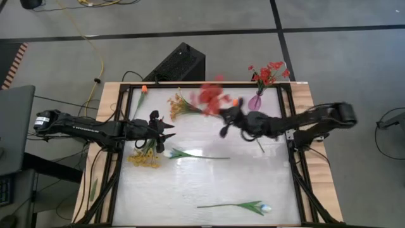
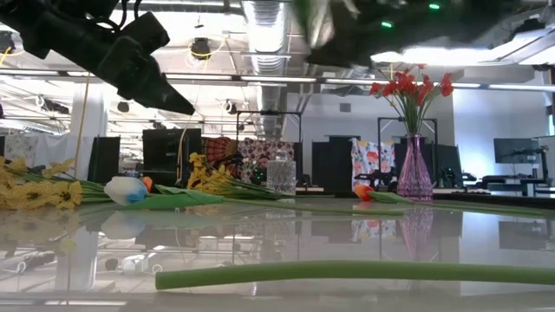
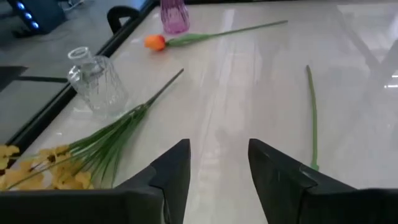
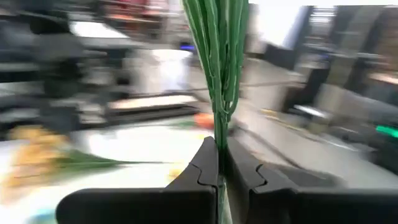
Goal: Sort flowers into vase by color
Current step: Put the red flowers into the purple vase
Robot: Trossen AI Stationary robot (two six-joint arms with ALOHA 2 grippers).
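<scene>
My right gripper [image 1: 226, 120] is over the far middle of the table, shut on a red flower cluster [image 1: 212, 96]. A purple vase [image 1: 255, 101] at the far right edge holds red flowers [image 1: 269, 73]. My left gripper [image 1: 163, 131] hovers open, raised above the table's left part, between two yellow sprays [image 1: 182, 107] [image 1: 145, 156] that lie flat. An orange tulip [image 1: 144, 89] lies at the far left. White tulips lie in the middle [image 1: 183, 154] and near the front [image 1: 256, 206]. A clear glass vase [image 3: 93, 78] stands beside the far yellow spray. My right gripper pinches the red cluster's bundle of green stems [image 4: 221, 124] between its two shut fingers. The fingers lie across the stems. The flower heads stick out toward the far left, and the stem's tail [image 1: 259, 144] trails out the other side. The flower is lifted off the table.
A black frame [image 1: 288, 126] borders the glossy white table. An orange tulip [image 3: 155, 42] lies between the glass vase and the purple vase [image 3: 174, 14]. A long green stem [image 2: 347, 272] lies across the near part. There is bare tabletop on the right half.
</scene>
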